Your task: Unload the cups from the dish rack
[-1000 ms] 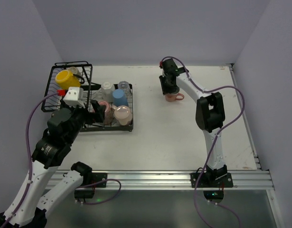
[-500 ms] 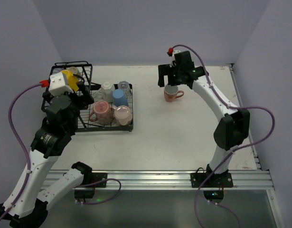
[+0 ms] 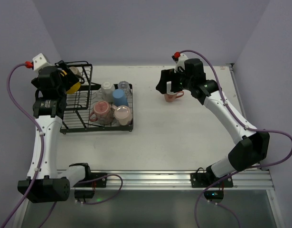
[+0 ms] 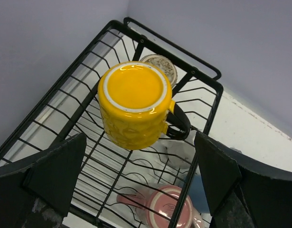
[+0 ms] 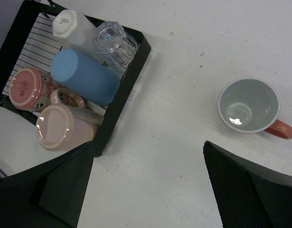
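Note:
The black wire dish rack (image 3: 84,124) stands at the table's left. An upside-down yellow cup (image 4: 135,107) with a dark handle sits in its taller basket, with a beige cup (image 4: 160,66) behind it. My left gripper (image 3: 61,76) hangs open above the yellow cup, touching nothing. In the tray section (image 5: 122,90) are a white cup (image 5: 70,26), a clear glass (image 5: 112,40), a blue cup (image 5: 86,76), a patterned pink mug (image 5: 29,88) and a pale pink cup (image 5: 58,126). A salmon-pink cup (image 5: 249,105) stands upright on the table. My right gripper (image 3: 168,85) hovers open above it, empty.
The left wall (image 3: 22,61) runs close beside the rack's basket, and the back wall (image 3: 146,33) lies just behind it. White tabletop (image 3: 183,137) stretches between the rack and the right edge. A metal rail (image 3: 150,179) with both arm bases borders the near side.
My right gripper opened, let go of the salmon-pink cup on the table and lifted off it. My left arm swung from the tray section up and back, over the yellow cup.

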Controlling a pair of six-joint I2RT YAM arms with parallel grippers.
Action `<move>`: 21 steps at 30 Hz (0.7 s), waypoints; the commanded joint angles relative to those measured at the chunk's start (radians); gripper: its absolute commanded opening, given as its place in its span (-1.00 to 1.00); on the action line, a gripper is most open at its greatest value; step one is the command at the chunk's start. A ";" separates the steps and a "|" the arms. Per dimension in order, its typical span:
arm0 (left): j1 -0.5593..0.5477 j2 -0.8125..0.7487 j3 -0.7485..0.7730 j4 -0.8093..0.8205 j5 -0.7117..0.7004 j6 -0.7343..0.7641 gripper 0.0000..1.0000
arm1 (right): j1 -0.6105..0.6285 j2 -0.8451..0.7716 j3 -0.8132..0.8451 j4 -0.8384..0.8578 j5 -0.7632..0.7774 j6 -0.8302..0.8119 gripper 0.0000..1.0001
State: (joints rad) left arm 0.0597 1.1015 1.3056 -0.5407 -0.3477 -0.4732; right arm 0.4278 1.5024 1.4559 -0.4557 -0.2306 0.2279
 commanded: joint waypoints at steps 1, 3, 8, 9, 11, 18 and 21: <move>0.054 0.040 0.056 0.016 0.068 -0.067 1.00 | 0.019 0.002 -0.003 0.045 -0.056 0.002 0.98; 0.061 0.073 0.058 0.042 0.084 -0.062 1.00 | 0.028 0.007 -0.005 0.049 -0.068 -0.002 0.98; 0.121 0.179 0.116 0.004 0.150 -0.094 1.00 | 0.042 0.021 -0.003 0.049 -0.085 -0.012 0.98; 0.127 0.190 0.126 0.004 0.167 -0.099 1.00 | 0.043 0.025 -0.002 0.049 -0.087 -0.012 0.98; 0.127 0.218 0.133 0.004 0.190 -0.104 1.00 | 0.049 0.025 -0.003 0.052 -0.088 -0.015 0.98; 0.129 0.284 0.170 -0.027 0.136 -0.125 1.00 | 0.078 0.033 0.000 0.055 -0.087 -0.033 0.98; 0.129 0.314 0.182 -0.036 0.118 -0.117 1.00 | 0.084 0.035 -0.002 0.055 -0.090 -0.035 0.98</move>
State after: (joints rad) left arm 0.1829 1.3952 1.4391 -0.5655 -0.2134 -0.5694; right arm 0.5049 1.5345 1.4502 -0.4324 -0.2897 0.2142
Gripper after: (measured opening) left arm 0.998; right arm 0.990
